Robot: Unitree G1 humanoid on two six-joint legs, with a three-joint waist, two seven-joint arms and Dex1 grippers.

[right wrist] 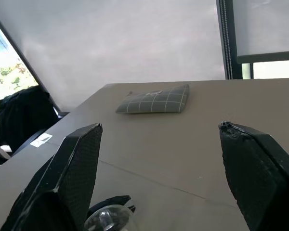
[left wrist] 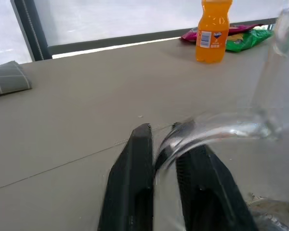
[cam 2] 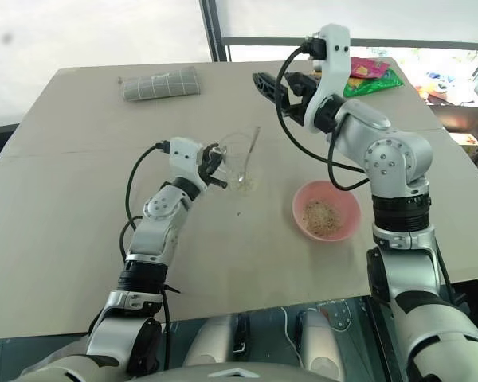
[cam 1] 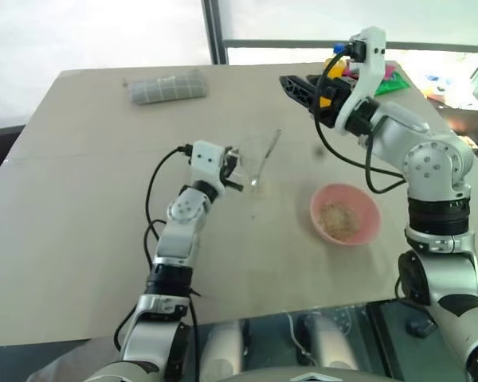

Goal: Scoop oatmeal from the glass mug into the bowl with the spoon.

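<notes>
Mug (cam 2: 237, 159) mid-table, handle between left gripper (cam 2: 213, 169) fingers, which look slack rather than clamped; a nudge may tip it. Spoon (cam 2: 250, 155) leans loose inside and could slide out. Right gripper (cam 2: 264, 84) spread wide, empty, above. Bowl (cam 2: 327, 211) right, holding oatmeal (cam 2: 322, 215).

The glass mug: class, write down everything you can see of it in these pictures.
The glass mug is small, clear and colourless. It stands upright near the middle of the table. The silver spoon leans inside it, handle rising past the rim. The left tool has its black fingers at the handle, which passes between them in the left wrist view. The pink bowl sits apart, nearer the right arm.
</notes>
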